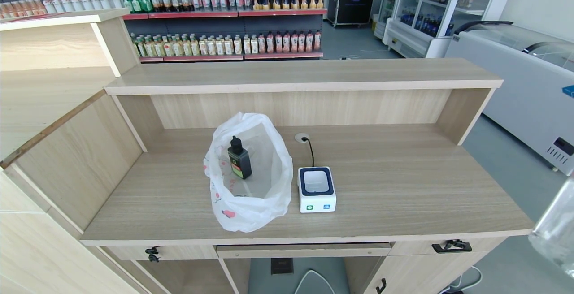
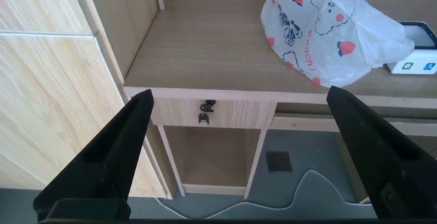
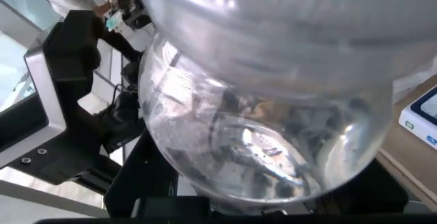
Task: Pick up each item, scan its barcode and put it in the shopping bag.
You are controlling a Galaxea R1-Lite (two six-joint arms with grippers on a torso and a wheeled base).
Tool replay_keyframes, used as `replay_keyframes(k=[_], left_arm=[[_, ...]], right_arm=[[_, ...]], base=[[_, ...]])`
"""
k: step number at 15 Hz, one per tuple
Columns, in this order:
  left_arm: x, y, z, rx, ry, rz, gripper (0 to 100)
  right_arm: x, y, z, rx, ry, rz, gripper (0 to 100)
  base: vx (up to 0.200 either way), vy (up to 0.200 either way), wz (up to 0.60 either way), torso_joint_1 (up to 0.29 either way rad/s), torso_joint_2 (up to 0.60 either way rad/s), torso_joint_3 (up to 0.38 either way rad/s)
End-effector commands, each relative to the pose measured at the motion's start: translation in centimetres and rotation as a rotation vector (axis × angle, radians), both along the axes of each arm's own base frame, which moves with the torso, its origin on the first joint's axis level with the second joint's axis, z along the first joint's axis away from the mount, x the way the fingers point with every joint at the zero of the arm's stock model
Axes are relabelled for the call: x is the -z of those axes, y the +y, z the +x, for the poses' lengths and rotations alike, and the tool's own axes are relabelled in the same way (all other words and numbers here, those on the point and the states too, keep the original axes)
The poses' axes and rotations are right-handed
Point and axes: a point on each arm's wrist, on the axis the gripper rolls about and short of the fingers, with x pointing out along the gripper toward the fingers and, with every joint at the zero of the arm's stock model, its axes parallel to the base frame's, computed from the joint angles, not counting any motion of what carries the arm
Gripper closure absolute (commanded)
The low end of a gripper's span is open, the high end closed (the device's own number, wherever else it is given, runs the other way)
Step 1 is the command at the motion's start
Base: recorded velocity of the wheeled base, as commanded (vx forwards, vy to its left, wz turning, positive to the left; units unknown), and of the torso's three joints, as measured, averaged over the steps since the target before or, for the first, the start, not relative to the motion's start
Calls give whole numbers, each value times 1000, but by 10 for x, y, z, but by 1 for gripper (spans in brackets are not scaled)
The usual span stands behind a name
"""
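Note:
A white plastic shopping bag (image 1: 246, 177) stands open on the wooden counter (image 1: 403, 186), with a dark bottle (image 1: 239, 158) upright inside it. Just right of the bag sits a white barcode scanner (image 1: 316, 189) with a blue-rimmed window. My right gripper (image 3: 259, 80) is shut on a clear plastic bottle (image 3: 273, 128), which the head view has off the counter's front right corner (image 1: 554, 229). One black finger (image 3: 65, 74) runs beside the bottle. My left gripper (image 2: 239, 94) is open and holds nothing, low in front of the counter's left end, facing the bag (image 2: 328, 33).
A black cable (image 1: 310, 150) runs from the scanner to a hole in the counter. A raised shelf backs the counter and wooden side panels close its left. Drawers with black handles (image 1: 450, 245) sit under the front edge. Freezers stand to the right.

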Motion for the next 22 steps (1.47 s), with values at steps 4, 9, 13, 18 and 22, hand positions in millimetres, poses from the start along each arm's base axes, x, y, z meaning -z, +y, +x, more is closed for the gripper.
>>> replay_keyframes(k=[4,9,13,18,22], left_arm=[[0,0,0,0,0,0,0],[0,0,0,0,0,0,0],[0,0,0,-1,0,0,0],[0,0,0,0,0,0,0],[0,0,0,0,0,0,0]], right_arm=[[3,0,-7,25,-4,-11,100],[-1,5,-9,-1,-18,-6,100],[-1,8,-7,-22,-13,-9,100],[-7,9,-5,-24,-19,-4,100],[-5,12,0,-1,-11,-13,100]], base=[[0,0,0,0,0,0],[0,0,0,0,0,0],[0,0,0,0,0,0],[0,0,0,0,0,0],[0,0,0,0,0,0]])
